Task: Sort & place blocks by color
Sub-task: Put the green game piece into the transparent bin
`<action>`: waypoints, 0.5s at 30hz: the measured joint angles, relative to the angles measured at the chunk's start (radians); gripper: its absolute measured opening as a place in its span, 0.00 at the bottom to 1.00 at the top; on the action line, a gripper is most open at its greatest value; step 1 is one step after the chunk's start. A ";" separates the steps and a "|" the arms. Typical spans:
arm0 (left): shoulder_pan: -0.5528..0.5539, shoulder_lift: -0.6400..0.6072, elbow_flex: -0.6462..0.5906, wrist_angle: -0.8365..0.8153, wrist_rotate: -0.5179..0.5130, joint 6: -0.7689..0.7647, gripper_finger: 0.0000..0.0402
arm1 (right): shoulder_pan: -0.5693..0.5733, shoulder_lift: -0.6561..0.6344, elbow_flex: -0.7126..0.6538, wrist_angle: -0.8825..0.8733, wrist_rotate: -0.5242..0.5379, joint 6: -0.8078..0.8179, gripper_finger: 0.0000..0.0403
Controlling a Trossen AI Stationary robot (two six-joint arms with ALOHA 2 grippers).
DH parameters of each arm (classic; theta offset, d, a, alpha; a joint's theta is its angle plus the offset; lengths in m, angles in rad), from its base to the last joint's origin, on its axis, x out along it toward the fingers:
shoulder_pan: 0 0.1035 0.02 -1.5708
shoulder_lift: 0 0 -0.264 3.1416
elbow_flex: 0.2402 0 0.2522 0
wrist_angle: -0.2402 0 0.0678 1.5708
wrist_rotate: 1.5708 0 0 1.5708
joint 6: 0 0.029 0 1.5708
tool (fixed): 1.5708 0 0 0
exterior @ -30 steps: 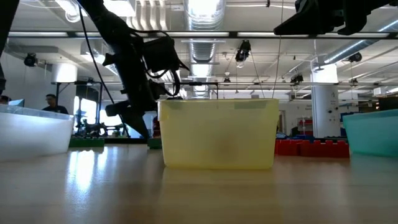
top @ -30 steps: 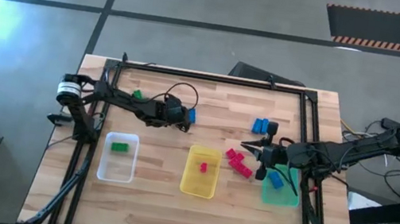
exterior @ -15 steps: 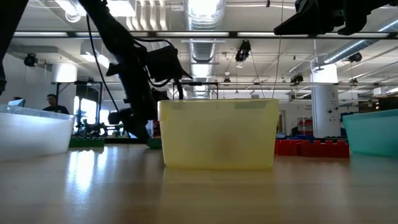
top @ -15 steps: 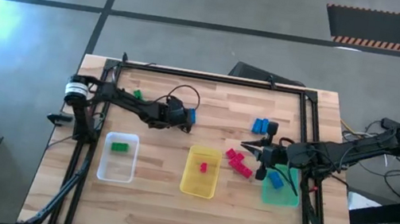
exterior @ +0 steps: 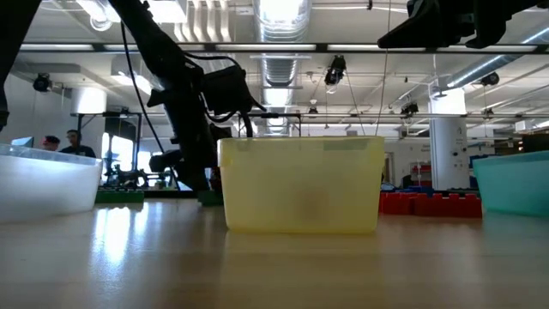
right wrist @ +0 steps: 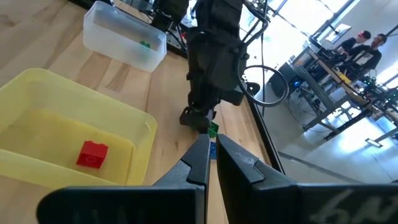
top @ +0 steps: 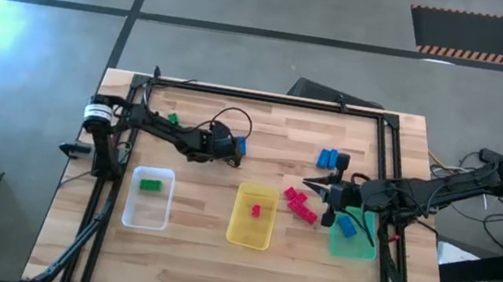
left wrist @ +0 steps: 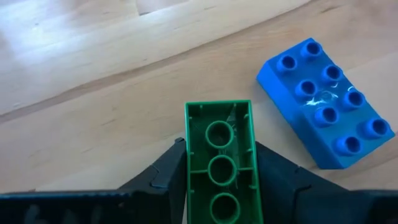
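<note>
Left gripper (top: 231, 145): we see it upper centre-left, beside a blue block (top: 242, 146).
Right gripper (top: 310, 184): right of centre, above the red blocks (top: 300, 201).
Trays: we count clear (top: 161, 220), yellow (top: 267, 235) and teal (top: 336, 244) in a row.
Green block (top: 172, 118): upper left.

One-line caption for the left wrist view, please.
Left gripper fingers close on an upturned green block, a blue block lying beside it on the wooden table.
</note>
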 joint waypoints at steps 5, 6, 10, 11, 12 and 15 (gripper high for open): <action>-0.003 -0.050 0.006 -0.047 0.003 0.031 0.31 | 0.000 0.000 0.000 -0.001 0.000 0.000 0.04; -0.006 -0.072 0.012 -0.065 0.002 0.039 0.31 | 0.000 0.000 0.000 0.000 0.000 0.000 0.04; -0.041 -0.162 0.049 -0.131 0.049 0.181 0.31 | 0.000 0.000 0.000 -0.001 0.000 0.000 0.04; -0.055 -0.188 0.061 -0.134 0.080 0.239 0.31 | 0.000 0.000 0.000 0.000 0.000 0.000 0.04; -0.072 -0.219 0.070 -0.136 0.116 0.292 0.31 | 0.000 0.000 0.000 0.000 0.000 0.000 0.04; -0.135 -0.308 0.097 -0.191 0.274 0.457 0.31 | 0.000 0.000 0.000 0.000 0.000 0.001 0.04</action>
